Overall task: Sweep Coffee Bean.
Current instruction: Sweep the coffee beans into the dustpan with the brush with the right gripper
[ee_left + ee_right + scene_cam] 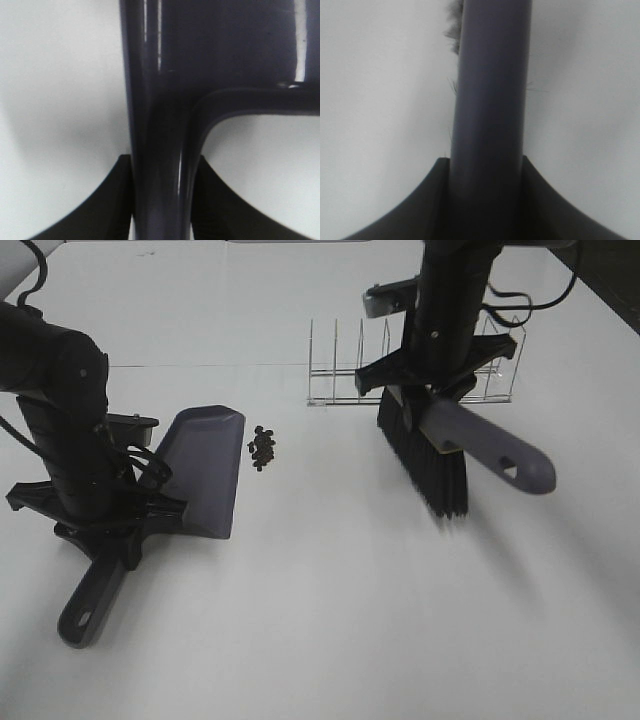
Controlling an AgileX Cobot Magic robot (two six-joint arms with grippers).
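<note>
A small pile of dark coffee beans (263, 447) lies on the white table, just right of the dustpan's open lip. The grey-purple dustpan (205, 470) rests on the table, its handle (160, 150) clamped in my left gripper (112, 530), which is shut on it. My right gripper (432, 405) is shut on the brush handle (490, 110). The brush (470, 445) hangs tilted above the table right of the beans, black bristles (430, 465) pointing down. The beans show partly in the right wrist view.
A wire rack (400, 375) stands at the back, right behind the right arm. The table's far edge runs along the top, with a dark area beyond the top right corner.
</note>
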